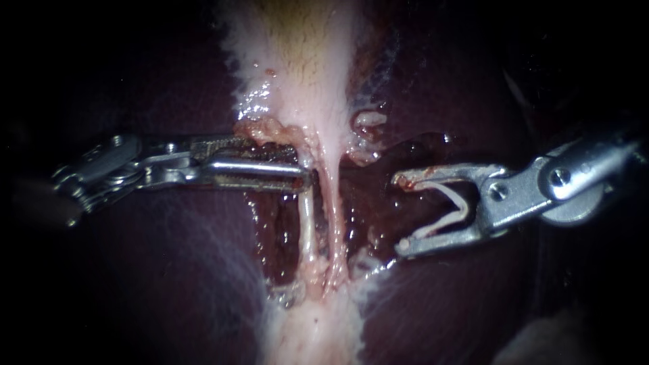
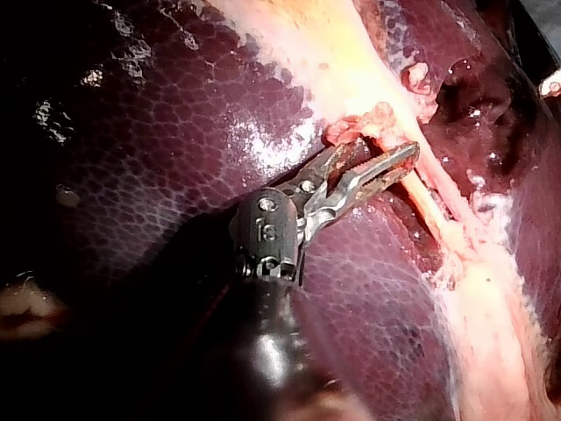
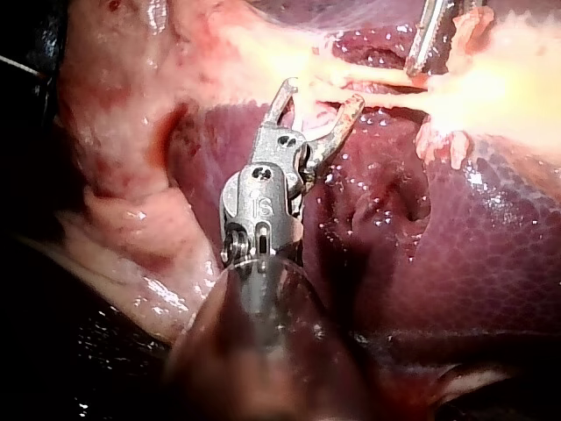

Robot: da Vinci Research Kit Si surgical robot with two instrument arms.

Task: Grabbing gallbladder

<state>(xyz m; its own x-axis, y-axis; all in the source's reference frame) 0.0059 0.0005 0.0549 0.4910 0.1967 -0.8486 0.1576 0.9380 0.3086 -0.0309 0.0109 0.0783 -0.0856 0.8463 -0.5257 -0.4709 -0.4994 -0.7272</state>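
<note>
Marks: a stamped mark shows on each instrument's wrist in its own wrist view; not read off.

Gallbladder (image 1: pixel 297 54): pale, yellowish band running down the middle of the endoscope view between dark lobes of liver (image 1: pixel 169 270); it narrows into thin pale tubes (image 1: pixel 307 230) that cross a raw red patch (image 1: pixel 378 203).

Left instrument (image 1: pixel 303 165): jaws nearly together with a narrow gap between them; tips against the narrowing end of the gallbladder, just under a reddish lump (image 1: pixel 270 128). Left wrist view shows the gap more plainly on the left instrument (image 2: pixel 386 149), with nothing seen between the jaws; gallbladder (image 2: pixel 324 53) lies ahead of the tips, liver (image 2: pixel 175 175) beside the shaft. Whether the very tips nip any tissue is hard to make out.

Right instrument (image 1: pixel 400 213): jaws spread wide, over the raw patch, apart from the tubes; a pale V-shaped strip lines their inner faces, nature unclear. Shaft cut off at the frame edge.

Right wrist view only: right instrument (image 3: pixel 321 95) with spread jaws just short of the pale tissue; left instrument (image 3: pixel 419 66) enters beyond it, mostly cut off; gallbladder (image 3: pixel 491 96) overexposed; liver (image 3: pixel 473 228) beside the jaws; pink fatty tissue (image 3: pixel 131 175) on the shaft's other side.
</note>
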